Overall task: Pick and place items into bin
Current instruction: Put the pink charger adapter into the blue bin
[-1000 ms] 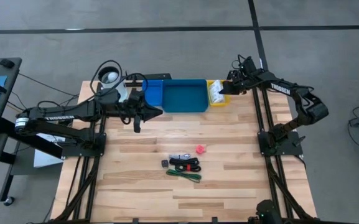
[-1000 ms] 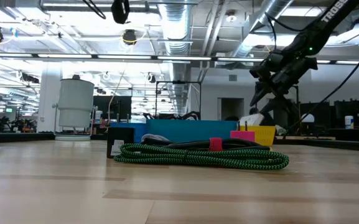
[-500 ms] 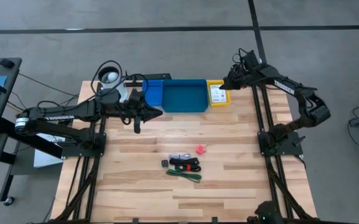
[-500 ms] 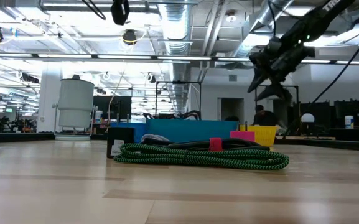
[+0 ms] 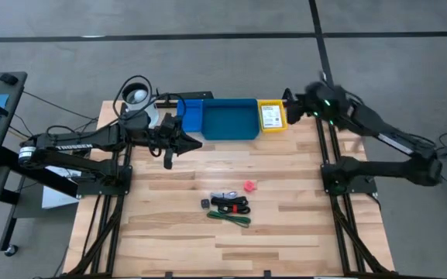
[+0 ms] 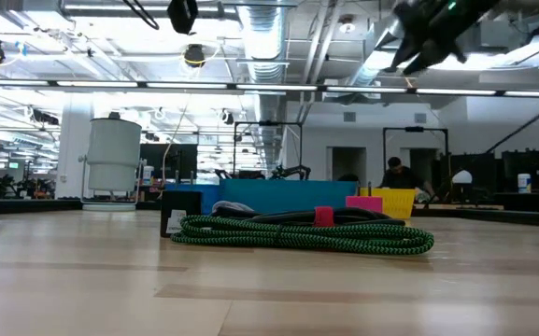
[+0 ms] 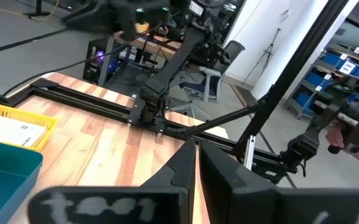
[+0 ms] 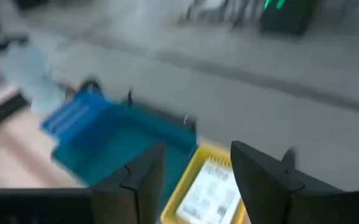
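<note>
Card [image 5: 269,115] sat in the yellow bin [image 5: 272,126] at upper centre-right of the high view, so that drop looked done. Right gripper [image 5: 288,106] hung just beside that bin, fingers [image 8: 143,176] spread and empty, well above the worktop [image 5: 161,225]. Left gripper [image 5: 194,142] waited at centre-left by the blue bin [image 5: 229,122], fingers [image 7: 180,167] clenched on nothing. Next up, I reckoned: swing down to the cluster at lower centre, pink cube [image 5: 249,186], black block [image 5: 205,203], cable bundle [image 5: 231,205], green ties [image 5: 229,218]. The right arm showed blurred; the low view caught only part of it at upper right, and the silvery piece [image 5: 222,195] was hard to make out.
</note>
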Robot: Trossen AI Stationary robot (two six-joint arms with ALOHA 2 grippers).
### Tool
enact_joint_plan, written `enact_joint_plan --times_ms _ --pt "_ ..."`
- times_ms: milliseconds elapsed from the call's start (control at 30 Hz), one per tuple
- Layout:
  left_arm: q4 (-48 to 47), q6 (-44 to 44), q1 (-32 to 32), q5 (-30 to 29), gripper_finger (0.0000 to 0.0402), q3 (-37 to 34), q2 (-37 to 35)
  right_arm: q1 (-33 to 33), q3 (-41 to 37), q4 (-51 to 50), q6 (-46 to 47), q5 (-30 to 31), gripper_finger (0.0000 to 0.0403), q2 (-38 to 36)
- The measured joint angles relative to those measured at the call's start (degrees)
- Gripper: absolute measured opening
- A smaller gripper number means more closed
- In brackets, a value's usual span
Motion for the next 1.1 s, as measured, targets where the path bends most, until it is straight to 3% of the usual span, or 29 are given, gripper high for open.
enact_joint_plan --times_ms 67,133,267,400,567,700,967,1100 --pt "0.0 -0.03 -0.01 0.06 0.0009 0.0 -0.02 6.09 -3.38 2.59 2.18 7.1 0.0178 -4.34" --pt "0.02 -0.04 -0.01 0.03 0.0009 0.0 -0.02 11.46 -8.27 4.57 5.41 10.41 0.0178 -8.47" --pt "0.06 -0.08 -0.01 -0.73 0.0009 0.0 -0.02 20.99 -20.24 11.51 16.36 11.26 0.0175 -14.7" --pt "0.35 -0.28 0.02 -3.72 0.0009 0.0 -0.04 28.99 -30.86 25.91 25.7 11.26 0.0174 -15.98" --pt "-0.34 0.3 0.51 -6.51 0.0009 0.0 -0.04 35.03 -37.01 46.13 22.12 11.31 0.0175 -13.54" --pt "-5.41 3.65 0.53 -7.64 0.0009 0.0 -0.03 38.4 -37.2 55.01 16.84 10.12 0.0175 -10.61" --pt "-10.37 5.76 0.48 -7.62 0.0009 0.0 -0.02 43.6 -37.15 54.79 18.96 5.11 0.0171 -0.54" --pt "-10.32 6.95 0.47 -7.13 0.0009 0.0 -0.02 43.56 -36.31 54.98 20.33 12.08 0.0168 5.54"
